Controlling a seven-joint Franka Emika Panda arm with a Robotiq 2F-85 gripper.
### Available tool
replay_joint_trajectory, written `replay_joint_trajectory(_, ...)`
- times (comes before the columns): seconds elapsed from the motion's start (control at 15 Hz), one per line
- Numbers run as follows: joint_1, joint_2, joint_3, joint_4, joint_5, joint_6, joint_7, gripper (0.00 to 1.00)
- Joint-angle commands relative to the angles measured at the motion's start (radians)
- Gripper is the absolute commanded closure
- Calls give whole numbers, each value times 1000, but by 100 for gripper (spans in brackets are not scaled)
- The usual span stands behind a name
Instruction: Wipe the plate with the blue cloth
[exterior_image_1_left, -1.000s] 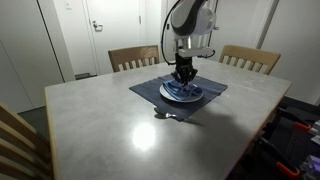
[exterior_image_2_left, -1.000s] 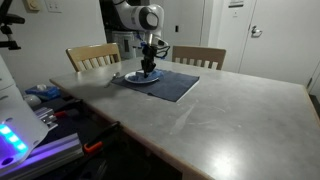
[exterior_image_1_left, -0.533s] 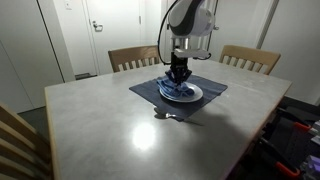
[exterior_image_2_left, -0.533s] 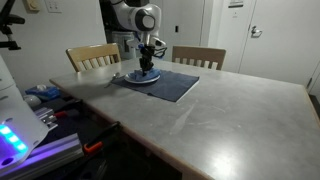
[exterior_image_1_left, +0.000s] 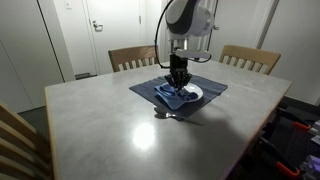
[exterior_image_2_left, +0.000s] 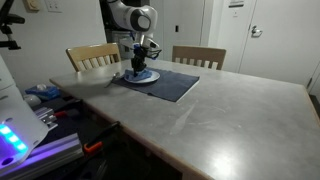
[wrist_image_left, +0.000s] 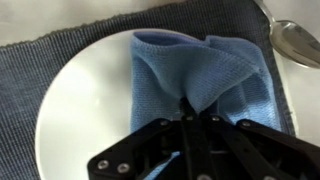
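A white plate (wrist_image_left: 85, 95) lies on a dark grey placemat (wrist_image_left: 40, 55). A light blue cloth (wrist_image_left: 225, 75) is spread in folds over one half of the plate. My gripper (wrist_image_left: 188, 112) is shut on a pinch of the cloth and presses it on the plate. In both exterior views the gripper (exterior_image_1_left: 178, 82) (exterior_image_2_left: 137, 68) stands upright over the plate (exterior_image_1_left: 194, 94) (exterior_image_2_left: 149, 76), on the placemat (exterior_image_1_left: 210, 98) (exterior_image_2_left: 175, 85), with the cloth (exterior_image_1_left: 172, 97) under the fingers.
A metal spoon (wrist_image_left: 296, 40) lies on the table beside the placemat, also seen in an exterior view (exterior_image_1_left: 170, 116). Two wooden chairs (exterior_image_1_left: 133, 58) (exterior_image_1_left: 250, 58) stand behind the grey table (exterior_image_1_left: 110, 130). A cluttered bench (exterior_image_2_left: 40, 110) stands beside the table.
My gripper has slid the cloth across the plate, leftward in both exterior views, towards the plate's edge.
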Motion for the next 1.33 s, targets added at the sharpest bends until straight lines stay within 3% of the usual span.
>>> replay_joint_trajectory(0.0,47,-17,-78,-22,-101,-76,114,99)
replay_joint_trajectory(0.2,49,-6,-99,-6,-137,-76,156,99)
replay_joint_trajectory(0.73,23,33,-67,63,-98,116,86,99)
replay_joint_trajectory(0.93,16,42,-23,84,-83,114,12,99)
replay_joint_trajectory(1.07,-16,61,36,95,-41,100,-106,99)
replay_joint_trajectory(1.27,-32,83,43,115,-42,-14,-187,99)
